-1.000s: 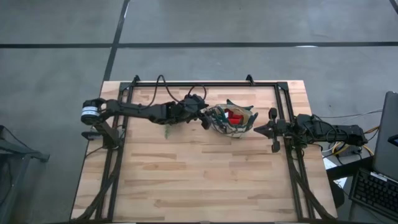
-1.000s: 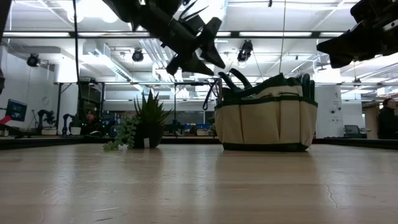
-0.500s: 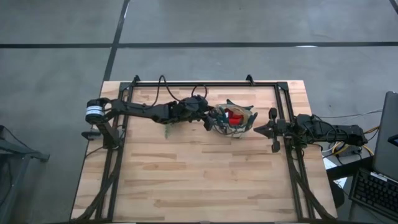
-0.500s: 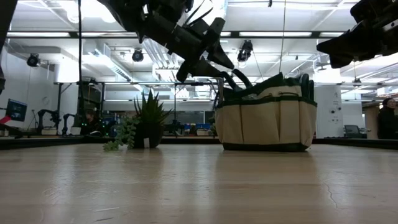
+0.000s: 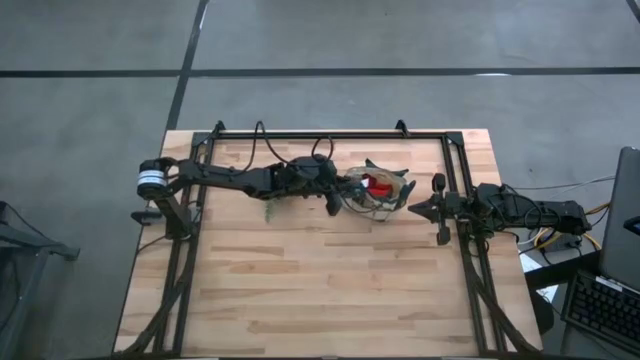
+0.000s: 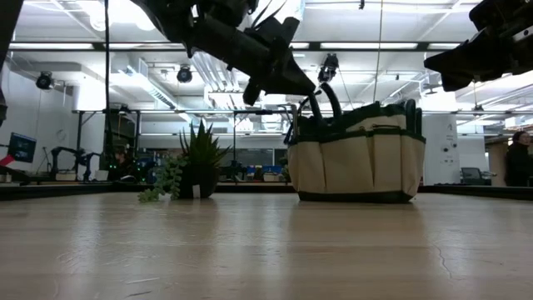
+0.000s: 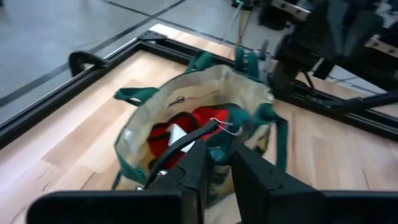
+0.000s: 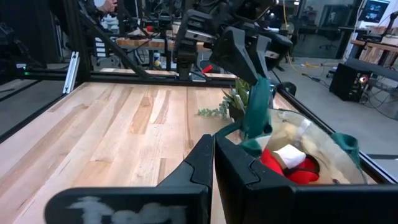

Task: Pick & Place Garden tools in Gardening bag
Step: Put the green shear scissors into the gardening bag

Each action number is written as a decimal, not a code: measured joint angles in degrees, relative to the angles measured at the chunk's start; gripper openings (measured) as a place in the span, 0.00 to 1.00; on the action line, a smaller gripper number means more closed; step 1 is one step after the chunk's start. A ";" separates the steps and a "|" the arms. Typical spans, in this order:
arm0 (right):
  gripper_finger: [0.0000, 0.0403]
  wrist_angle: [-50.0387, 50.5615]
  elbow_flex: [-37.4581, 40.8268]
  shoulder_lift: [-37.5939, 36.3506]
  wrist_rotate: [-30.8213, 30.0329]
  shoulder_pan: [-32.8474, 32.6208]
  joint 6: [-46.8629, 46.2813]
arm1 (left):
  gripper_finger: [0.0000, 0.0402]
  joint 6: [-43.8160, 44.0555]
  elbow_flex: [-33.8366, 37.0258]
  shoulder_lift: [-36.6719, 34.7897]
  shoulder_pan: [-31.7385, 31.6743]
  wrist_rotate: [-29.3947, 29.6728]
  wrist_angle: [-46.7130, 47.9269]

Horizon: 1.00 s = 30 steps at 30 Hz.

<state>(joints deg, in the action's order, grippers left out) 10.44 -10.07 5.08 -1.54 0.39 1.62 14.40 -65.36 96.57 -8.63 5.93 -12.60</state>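
Note:
The beige gardening bag (image 5: pixel 378 192) with green trim stands on its base (image 6: pixel 356 197) at the table's far middle. Inside it lies a red glove (image 7: pixel 199 121), with a black cord-like piece across it; the other garden tools are hidden. My left gripper (image 5: pixel 350 185) reaches over the bag's left rim and is shut on one green handle (image 6: pixel 321 96). My right gripper (image 5: pixel 412 210) waits shut to the right of the bag, above the table, touching nothing. My left gripper pinches the green handle loop near its top (image 8: pixel 258 87) between its two fingers. The fingers (image 8: pixel 239 53) come slanting down from the table's left side. The handle stands up from the rim, and the bag stays upright on the table.
A small leafy plant (image 6: pixel 196 162) in a pot stands just left of the bag, under my left arm. A black metal frame (image 5: pixel 330 134) runs along the table's far and side edges. The near half of the wooden table (image 5: pixel 320 290) is bare.
My left gripper has edged toward the bag, tipped and rolled a little, and shut on the green handle. The handle, which lay low along the rim, now stands up as a loop at the fingertips. The bag has stayed in place.

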 joint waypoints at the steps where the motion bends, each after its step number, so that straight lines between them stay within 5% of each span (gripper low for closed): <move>1: 0.02 0.01 -0.01 0.00 0.00 0.00 -0.06 | 0.14 -0.78 0.00 0.00 -0.01 -0.72 -0.30; 14: 0.02 0.00 0.00 0.00 0.00 -0.01 -0.03 | 0.12 -4.33 0.00 0.34 -0.04 -3.33 -1.02; 30: 0.02 0.01 0.00 -0.02 0.00 0.00 0.04 | 0.12 -2.28 -0.11 1.66 -0.04 2.82 -4.44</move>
<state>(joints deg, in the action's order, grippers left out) 10.45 -10.07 5.06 -1.54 0.39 1.66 12.12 -65.47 98.24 -8.67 8.75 -17.04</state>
